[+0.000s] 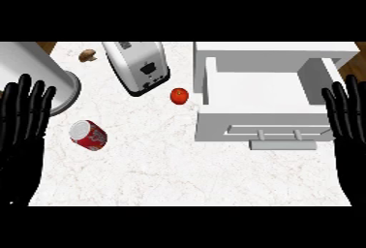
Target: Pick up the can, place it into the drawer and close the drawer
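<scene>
A white marbled counter (178,179) is filling the head view, and the red-and-white patterned can (88,135) is standing upright near the counter's left edge, its pale round end turned up, nothing touching it. The white open drawer (257,92) is sitting toward the counter's right edge, pulled out with its bare interior showing, and its front panel is carrying a grey bar handle (282,144) that is facing the near edge. A small red tomato (179,96) is resting just beside the drawer's left wall, between it and a silver toaster (137,68) that is lying at a slant near the far edge. A small brown mushroom (88,55) is sitting near the far-left corner, next to a large grey cylindrical vessel (43,72) that is occupying that corner. The black left hand (22,121) is resting at the left edge of the view, fingers straight, spread and pointing up, close to the can but apart from it. The black right hand (346,116) is resting at the right edge beside the drawer, its fingers likewise straight and holding nothing.
</scene>
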`<action>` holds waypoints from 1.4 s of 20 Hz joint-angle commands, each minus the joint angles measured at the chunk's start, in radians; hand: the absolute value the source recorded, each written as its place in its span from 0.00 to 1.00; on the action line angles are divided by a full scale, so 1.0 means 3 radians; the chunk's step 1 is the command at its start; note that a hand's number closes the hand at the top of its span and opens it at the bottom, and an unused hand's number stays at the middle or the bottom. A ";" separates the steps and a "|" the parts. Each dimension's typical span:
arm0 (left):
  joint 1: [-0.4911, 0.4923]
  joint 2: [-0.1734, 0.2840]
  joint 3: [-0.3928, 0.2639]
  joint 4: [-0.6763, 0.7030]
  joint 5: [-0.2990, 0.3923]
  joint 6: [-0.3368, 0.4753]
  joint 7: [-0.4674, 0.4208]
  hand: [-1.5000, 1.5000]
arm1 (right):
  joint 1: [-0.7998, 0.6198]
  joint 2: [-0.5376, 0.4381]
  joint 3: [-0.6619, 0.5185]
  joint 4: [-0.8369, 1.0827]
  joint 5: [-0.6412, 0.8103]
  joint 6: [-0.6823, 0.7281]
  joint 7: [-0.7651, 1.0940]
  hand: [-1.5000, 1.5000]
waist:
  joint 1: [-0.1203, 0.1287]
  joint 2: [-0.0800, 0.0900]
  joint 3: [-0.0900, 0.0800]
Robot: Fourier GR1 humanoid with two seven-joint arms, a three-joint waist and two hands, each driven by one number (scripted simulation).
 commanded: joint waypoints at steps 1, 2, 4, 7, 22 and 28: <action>-0.0071 0.0193 0.0273 0.0320 0.0510 -0.0410 -0.0262 0.00 | -0.0153 -0.0051 -0.0017 -0.0249 -0.0049 -0.0023 0.0363 0.00 | 0.0004 0.0017 0.0044; -0.0151 0.0331 0.0257 0.0311 0.0790 -0.0686 -0.0154 0.00 | -0.0123 -0.0068 -0.0044 0.0006 -0.0035 0.0049 0.0088 0.00 | 0.0005 0.0024 0.0043; -0.0167 0.0540 0.0253 0.0336 0.1250 -0.1180 -0.0201 0.00 | -0.0091 -0.0011 0.0034 -0.0031 -0.0019 0.0022 0.0108 0.00 | -0.0003 0.0028 0.0037; 0.0095 0.0945 0.0219 0.0693 0.1211 -0.1511 0.0152 0.00 | 0.0207 0.0096 -0.0125 0.0147 0.0089 -0.0265 0.0418 0.00 | -0.0092 0.0083 0.0038; -0.0232 0.2251 0.1263 0.2235 0.2678 -0.3170 0.0278 0.00 | 0.0762 -0.0172 -0.0829 0.0105 -0.0532 0.0200 0.0256 0.00 | -0.0010 0.0018 0.0049; -0.0184 0.2259 0.1349 0.2463 0.2875 -0.3278 0.0426 0.00 | 0.1095 -0.0230 -0.1095 -0.0004 -0.0821 0.0546 0.0124 0.00 | -0.0016 0.0015 0.0049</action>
